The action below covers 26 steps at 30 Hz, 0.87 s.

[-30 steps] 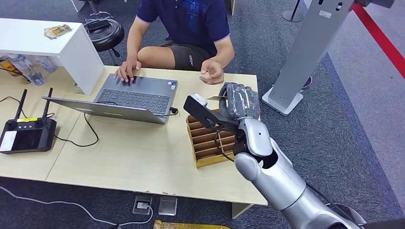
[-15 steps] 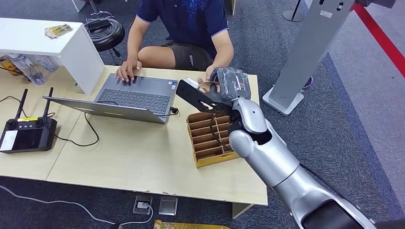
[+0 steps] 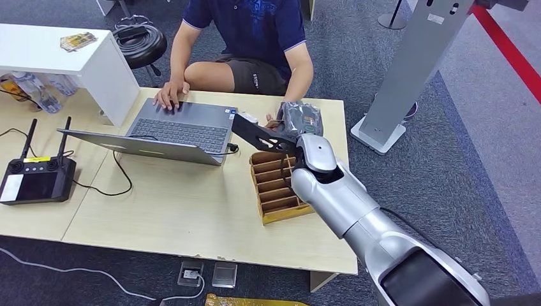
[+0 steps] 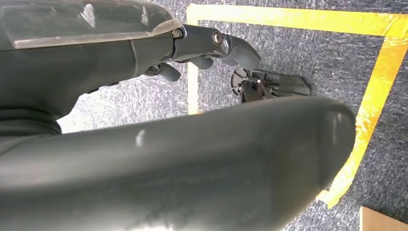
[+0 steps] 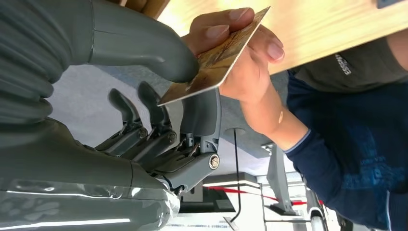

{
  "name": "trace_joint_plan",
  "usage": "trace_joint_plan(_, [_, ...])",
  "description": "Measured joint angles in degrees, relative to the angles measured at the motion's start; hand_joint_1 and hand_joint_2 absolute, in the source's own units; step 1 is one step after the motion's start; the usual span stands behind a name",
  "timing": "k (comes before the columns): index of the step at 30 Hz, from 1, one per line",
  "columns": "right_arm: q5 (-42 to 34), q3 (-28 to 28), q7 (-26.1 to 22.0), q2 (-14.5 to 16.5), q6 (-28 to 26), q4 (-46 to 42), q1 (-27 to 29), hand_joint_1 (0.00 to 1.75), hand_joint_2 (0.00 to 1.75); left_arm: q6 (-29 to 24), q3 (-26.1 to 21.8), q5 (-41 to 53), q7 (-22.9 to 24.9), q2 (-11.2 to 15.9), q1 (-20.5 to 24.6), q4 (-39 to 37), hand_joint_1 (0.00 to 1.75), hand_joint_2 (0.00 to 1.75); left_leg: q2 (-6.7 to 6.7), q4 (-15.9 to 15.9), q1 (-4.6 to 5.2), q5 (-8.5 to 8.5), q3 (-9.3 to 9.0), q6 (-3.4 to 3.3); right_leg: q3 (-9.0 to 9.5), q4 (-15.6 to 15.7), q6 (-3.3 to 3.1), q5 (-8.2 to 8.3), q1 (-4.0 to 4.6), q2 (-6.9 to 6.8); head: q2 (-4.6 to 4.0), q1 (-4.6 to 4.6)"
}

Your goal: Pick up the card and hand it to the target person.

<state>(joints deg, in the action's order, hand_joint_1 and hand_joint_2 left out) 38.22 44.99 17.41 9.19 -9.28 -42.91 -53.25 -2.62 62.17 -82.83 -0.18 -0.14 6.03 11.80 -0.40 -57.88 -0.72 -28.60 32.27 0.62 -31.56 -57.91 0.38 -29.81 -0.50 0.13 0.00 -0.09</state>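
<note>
I see the left hand (image 4: pixel 211 45) hanging low over grey carpet with yellow tape, fingers curled in on nothing. On the table's right side sits the wooden card rack (image 3: pixel 277 185); just beyond it, at the far edge, my right hand (image 3: pixel 300 120) pinches the card (image 5: pixel 216 60) between thumb and finger. The person's hand (image 5: pixel 240 53) grips the card's other end.

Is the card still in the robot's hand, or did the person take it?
Both hold it: the right robot hand pinches the card while the person's hand grips its other end.
</note>
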Motion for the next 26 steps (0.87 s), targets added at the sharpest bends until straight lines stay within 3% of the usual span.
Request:
trace_joint_plan(1, [0.03, 0.06, 0.04, 0.04, 0.02, 0.57, 0.00, 0.00, 1.75, 0.14, 0.13, 0.17, -0.02, -0.01, 0.00, 0.00, 0.00, 0.00, 0.00, 0.00, 0.00, 0.00, 0.00, 0.00, 0.00, 0.00, 0.00, 0.00, 0.00, 0.00, 0.00, -0.02])
trace_joint_plan(15, [0.22, 0.10, 0.50, -1.28, -0.66, -0.17, 0.86, 0.00, 1.75, 0.86, 1.30, 0.20, -1.14, 0.01, -0.04, 0.00, 0.00, 0.00, 0.03, -0.01, 0.00, 0.00, -0.04, 0.00, -0.02, 0.00, 0.00, 0.00, 0.00, 0.02, 0.00, -0.02])
trace_joint_plan(20, [-2.60, -0.93, 0.21, -3.89, -1.43, -7.93, 3.49, 0.00, 1.75, 0.71, 1.30, -0.95, -1.44, 0.02, -0.15, 0.00, 0.00, 0.00, 0.03, -0.02, 0.00, 0.00, -0.07, 0.00, -0.01, 0.02, 0.00, 0.00, 0.00, 0.02, 0.00, -0.04])
trace_joint_plan(26, [-12.03, -4.59, -4.51, -9.07, -3.35, -22.76, 11.74, 0.00, 1.75, 1.40, 1.30, -2.33, -0.95, 0.51, -0.44, 0.00, 0.00, 0.00, 0.02, -0.03, 0.00, -0.03, -0.08, 0.01, 0.00, 0.07, 0.00, 0.00, 0.00, 0.03, 0.00, 0.06])
